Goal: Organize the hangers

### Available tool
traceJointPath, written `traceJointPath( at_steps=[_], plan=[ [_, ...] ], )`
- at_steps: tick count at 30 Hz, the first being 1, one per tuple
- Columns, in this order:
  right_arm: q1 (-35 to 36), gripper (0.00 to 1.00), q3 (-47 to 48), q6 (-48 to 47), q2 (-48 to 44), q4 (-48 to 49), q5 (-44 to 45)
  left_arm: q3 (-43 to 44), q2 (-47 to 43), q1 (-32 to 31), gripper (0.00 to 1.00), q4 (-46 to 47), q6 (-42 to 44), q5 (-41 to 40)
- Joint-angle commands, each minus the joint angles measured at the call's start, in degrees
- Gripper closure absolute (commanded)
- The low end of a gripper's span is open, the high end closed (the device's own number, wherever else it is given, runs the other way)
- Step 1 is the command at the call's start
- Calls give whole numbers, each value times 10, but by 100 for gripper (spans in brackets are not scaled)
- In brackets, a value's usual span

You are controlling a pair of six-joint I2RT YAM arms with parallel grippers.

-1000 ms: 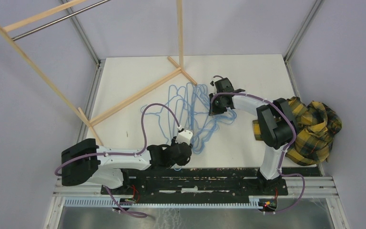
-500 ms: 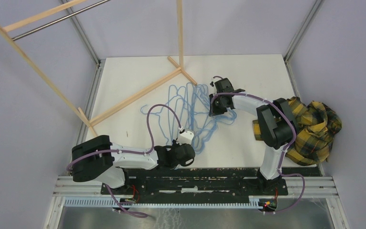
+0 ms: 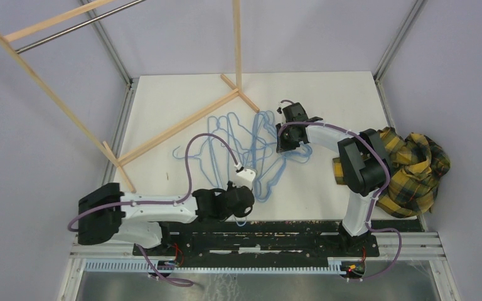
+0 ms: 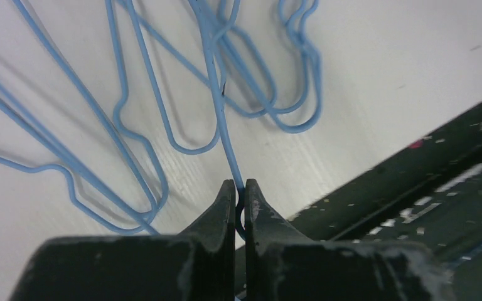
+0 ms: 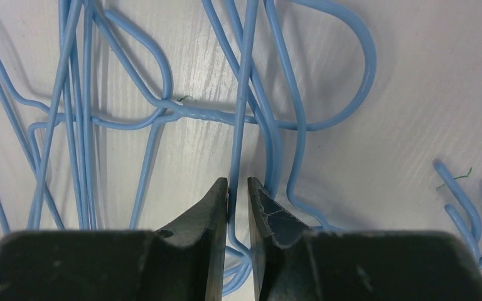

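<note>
Pale lilac walls (image 3: pixel 37 157) surround a white table (image 3: pixel 326 94) framed by metal posts (image 3: pixel 110 47).

Robot lab cell: white table (image 3: pixel 339 94) w/ alu frame posts (image 3: pixel 107 42), plain walls (image 3: pixel 25 163), 2 arms (image 3: pixel 157 210) bolted to base rail (image 3: pixel 414 241).

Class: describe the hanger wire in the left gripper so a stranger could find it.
On the white table, a tangle of light-blue wire hangers lies in the middle. At its near edge, by the black base plate, the left gripper is shut on one hanger wire. Unlike the looped ends beside it, it runs straight into the gripper.
</note>
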Motion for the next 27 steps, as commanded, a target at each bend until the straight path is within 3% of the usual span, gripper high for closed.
traceJointPath(
  at_steps=[1, 9, 15, 21, 27],
  plan=[
    [-2, 74, -3, -2, -12, 15, 24, 68, -105, -4, 97, -40, -7, -14],
    [-2, 74, -5, 6, -9, 22, 10, 99, -168, 4, 97, -50, 24, -125],
    [-2, 74, -10, 14, -20, 24, 5, 145, -181, 54, 97, 62, 110, -200],
    [-3, 74, 4, 21, -31, 14, -3, 168, -154, 199, 97, 281, 237, -95],
    [-2, 74, 35, 11, -38, -13, 8, 254, -89, 312, 97, 365, 258, 33]
  ],
)
